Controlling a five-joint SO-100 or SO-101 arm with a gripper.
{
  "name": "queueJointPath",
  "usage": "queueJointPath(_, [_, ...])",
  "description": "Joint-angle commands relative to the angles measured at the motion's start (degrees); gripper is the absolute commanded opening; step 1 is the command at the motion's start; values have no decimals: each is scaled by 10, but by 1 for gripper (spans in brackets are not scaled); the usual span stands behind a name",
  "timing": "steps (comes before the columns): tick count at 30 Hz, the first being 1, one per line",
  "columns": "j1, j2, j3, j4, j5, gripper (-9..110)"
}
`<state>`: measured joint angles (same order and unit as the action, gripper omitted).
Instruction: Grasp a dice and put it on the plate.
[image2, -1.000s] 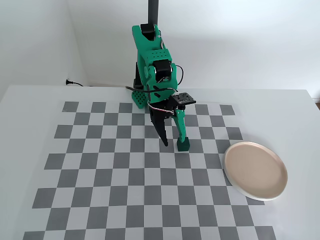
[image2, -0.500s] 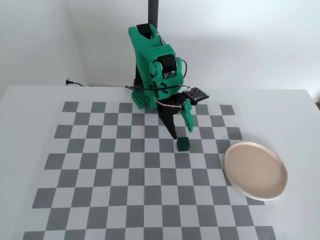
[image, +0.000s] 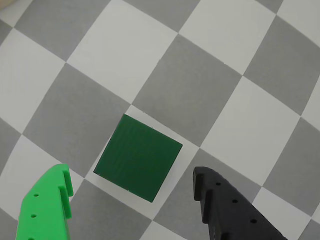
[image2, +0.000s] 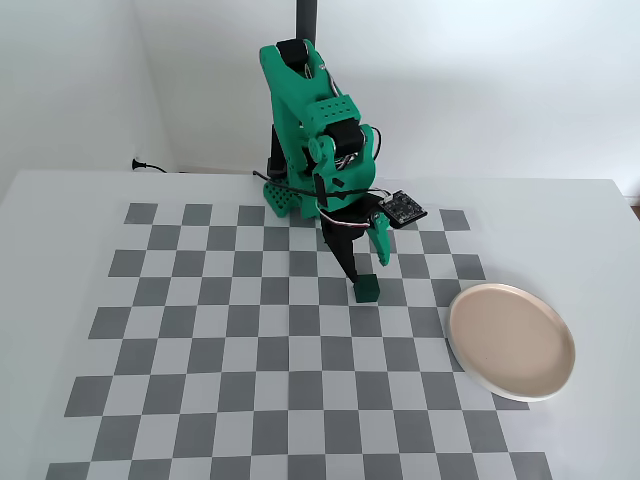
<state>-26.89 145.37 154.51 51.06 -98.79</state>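
The dice (image: 137, 157) is a small dark green cube lying on the checkered mat, with its corners turned toward the fingers. My gripper (image: 131, 172) is open. Its bright green finger (image: 47, 205) is to the left of the dice and its black finger (image: 225, 205) to the right, and neither touches it. In the fixed view the gripper (image2: 368, 270) points down just over the dice (image2: 367, 288) near the middle of the mat. The beige-pink plate (image2: 511, 340) lies empty at the right, about two squares from the dice.
The grey and white checkered mat (image2: 200, 350) covers the white table. The arm's base (image2: 285, 195) stands at the mat's far edge with a black post behind it. A small black board (image2: 405, 208) with wires hangs beside the gripper.
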Motion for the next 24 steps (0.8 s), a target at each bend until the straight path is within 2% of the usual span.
queueJointPath(1, [-6,-31,-55,-33,6,21])
queueJointPath(24, [-1,-188,-57,-115,13,22])
